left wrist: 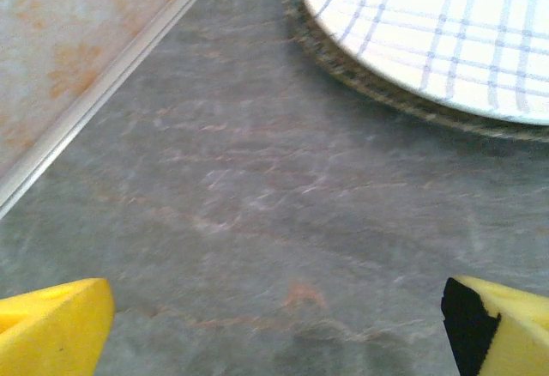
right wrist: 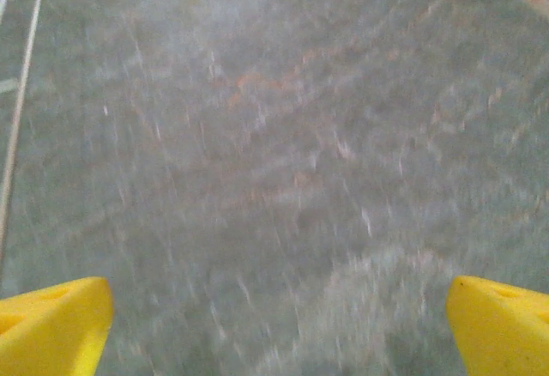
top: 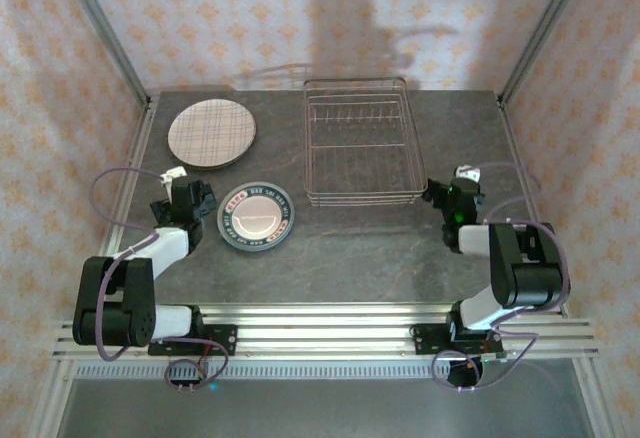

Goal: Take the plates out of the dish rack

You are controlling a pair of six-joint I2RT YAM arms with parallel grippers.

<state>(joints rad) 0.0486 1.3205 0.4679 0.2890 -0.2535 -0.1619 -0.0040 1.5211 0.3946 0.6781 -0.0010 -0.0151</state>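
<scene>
Silver wire forms the dish rack, which stands at the far middle of the table. From above, no plate shows between its tines, so the unloading looks done or close to it. The plates lie to its left. A plaid plate tops a stack near the far left corner, and a grey-rimmed plate with a pink centre lies flat nearer the arms.

The rack's long axis seems to run away from the arms. The right hand is the nearer of the 2, just beside the rack's near right corner, with the rack to its left. Its yellow fingertips stand wide over bare table, holding nothing.

The left hand hovers just left of the grey-rimmed plate. It points toward the far side, with the plaid plate ahead and to its right. It is spread wide too, and empty. Both arms are folded, elbows back toward their bases.
</scene>
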